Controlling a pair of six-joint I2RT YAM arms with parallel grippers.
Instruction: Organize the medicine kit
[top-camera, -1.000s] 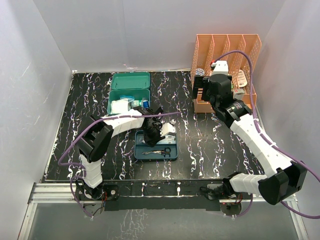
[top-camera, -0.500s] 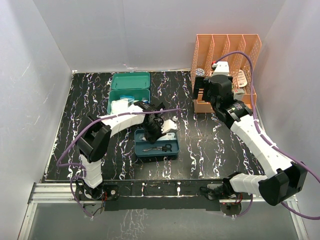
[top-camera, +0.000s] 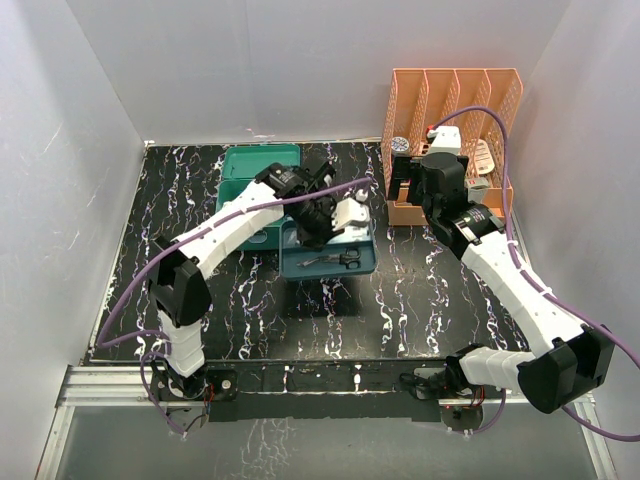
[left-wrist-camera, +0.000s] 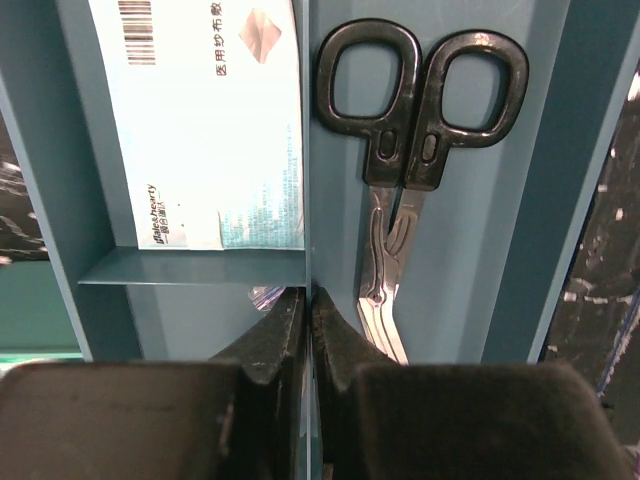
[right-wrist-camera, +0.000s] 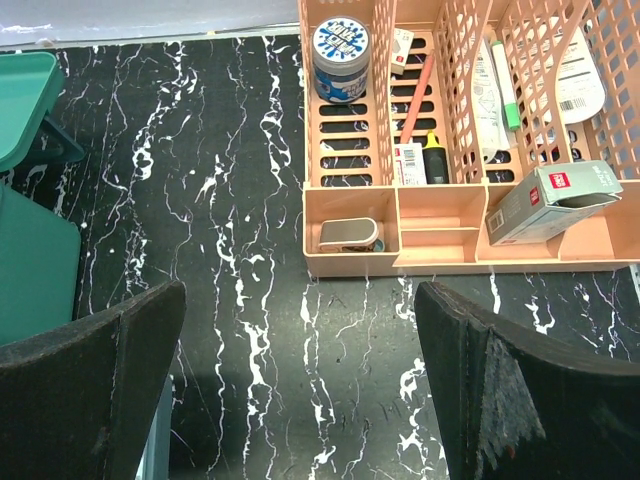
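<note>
The kit (top-camera: 243, 168), a teal-green box with its lid open, sits at the far edge of the worktop (top-camera: 430, 290), left of the middle, and the left arm crosses over it and hides part of it. The left claw (left-wrist-camera: 308, 312) is clamped on the thin divider (left-wrist-camera: 307, 150) of a darker blue-teal tray (top-camera: 365, 262). Its two fingers (left-wrist-camera: 270, 345) are pressed together with only the divider wall between them. In the top view the tray hangs just beside the kit, on the side toward the worktop's right edge. It looks raised off the worktop, with a shadow lying below it toward the near edge. Black-handled scissors (left-wrist-camera: 415, 150) lie in one compartment, blades shut. In the compartment on the other side of the divider lies a pale blue packet (left-wrist-camera: 210, 130) with a barcode and printed text. The right claw (right-wrist-camera: 300, 390) hovers with its fingers wide apart and nothing between them, over bare worktop in front of the orange rack (right-wrist-camera: 440, 245) at the far right corner. The rack holds a blue-lidded jar (right-wrist-camera: 340, 58), a grey box (right-wrist-camera: 550, 200) leaning in a front slot, and some pens and cards further back.
</note>
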